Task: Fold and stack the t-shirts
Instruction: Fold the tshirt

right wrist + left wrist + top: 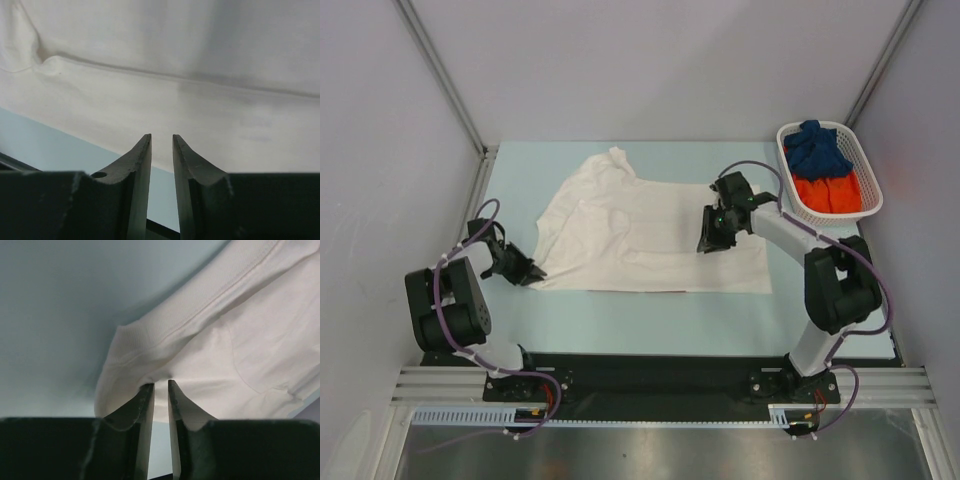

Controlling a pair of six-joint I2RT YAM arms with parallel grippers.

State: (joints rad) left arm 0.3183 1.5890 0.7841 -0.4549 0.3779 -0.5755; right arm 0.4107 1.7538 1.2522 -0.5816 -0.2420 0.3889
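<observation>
A white t-shirt [640, 230] lies spread on the pale blue table [650, 320], partly folded over itself. My left gripper [528, 270] is at its near left corner. In the left wrist view the jaws [160, 384] stand a narrow slit apart, and the white cloth [240, 330] is bunched and raised at their tips. My right gripper [713, 243] hovers over the shirt's right half. Its jaws [162, 136] are slightly parted with nothing between them, and the flat cloth [175, 60] lies beyond. A dark blue shirt [817, 150] and an orange one [825, 192] lie in the basket.
The white lattice basket [825, 213] stands at the table's far right corner, close behind the right arm. Grey walls with metal posts enclose the table on three sides. A black rail runs along the near edge by the arm bases.
</observation>
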